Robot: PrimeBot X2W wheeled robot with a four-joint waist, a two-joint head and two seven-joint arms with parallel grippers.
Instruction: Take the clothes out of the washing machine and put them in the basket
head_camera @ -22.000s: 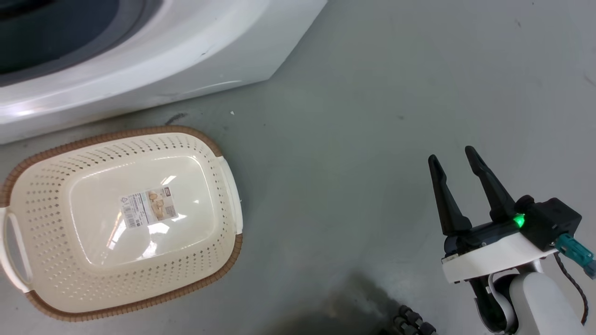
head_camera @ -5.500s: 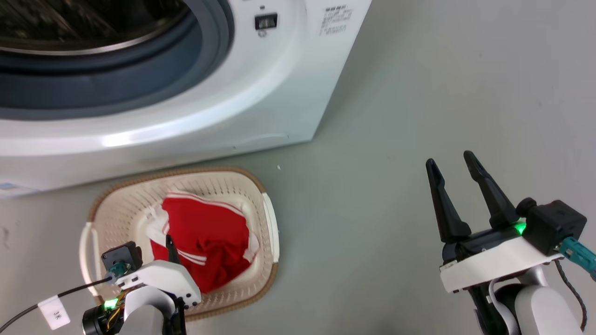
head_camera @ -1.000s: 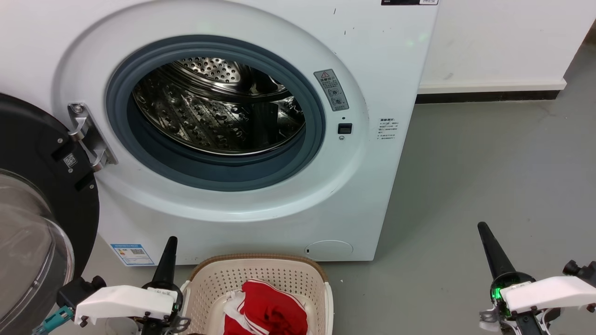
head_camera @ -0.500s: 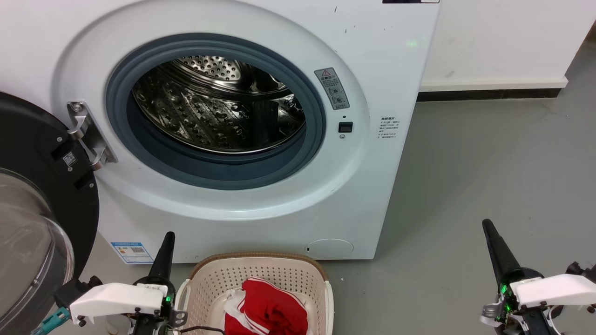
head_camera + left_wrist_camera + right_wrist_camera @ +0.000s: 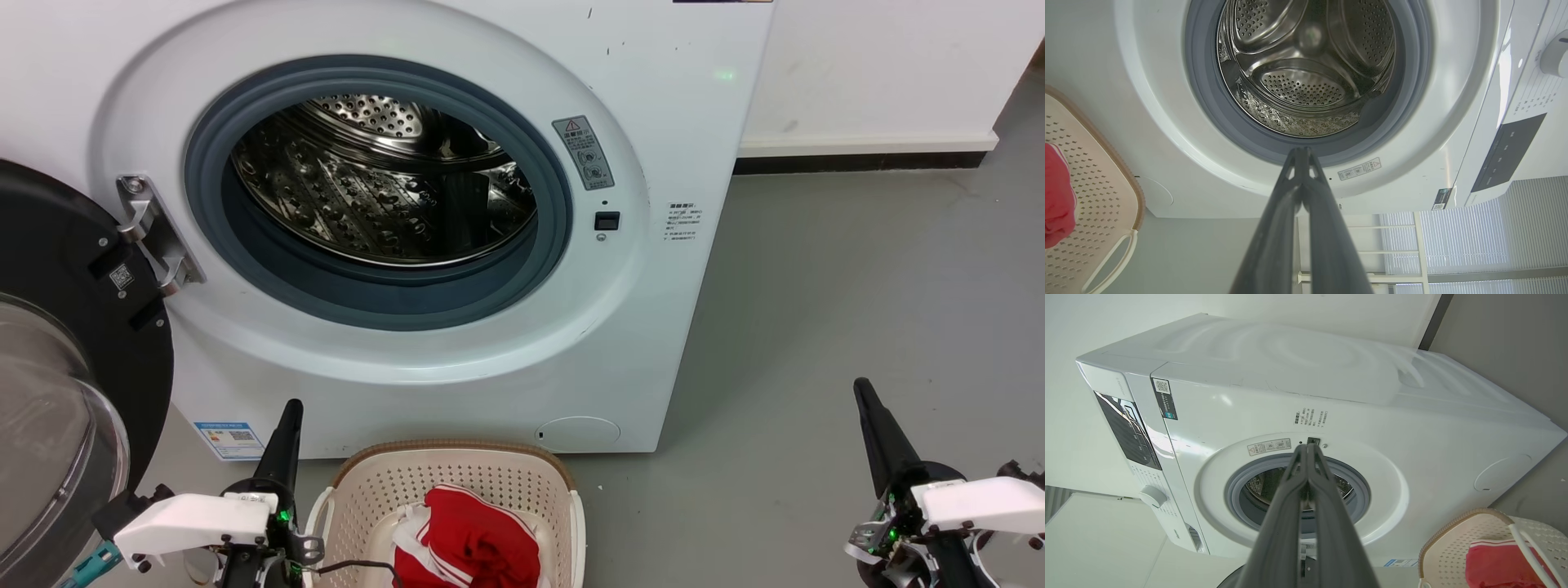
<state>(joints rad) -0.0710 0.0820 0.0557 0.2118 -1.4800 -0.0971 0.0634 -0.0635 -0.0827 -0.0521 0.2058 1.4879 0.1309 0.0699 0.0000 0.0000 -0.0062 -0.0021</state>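
One open door (image 5: pixel 51 384) flanks the basket (image 5: pixel 454 447), seemingly apart.

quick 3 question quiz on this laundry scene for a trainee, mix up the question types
1. True or false: the clothes lie in the basket.
2. The washer door is: A) swung open, B) shut, C) taken off.
3. Fill in: in the left wrist view, the left gripper has its fingers ____ (open or shut).

Key: 1 true; 2 A; 3 shut.
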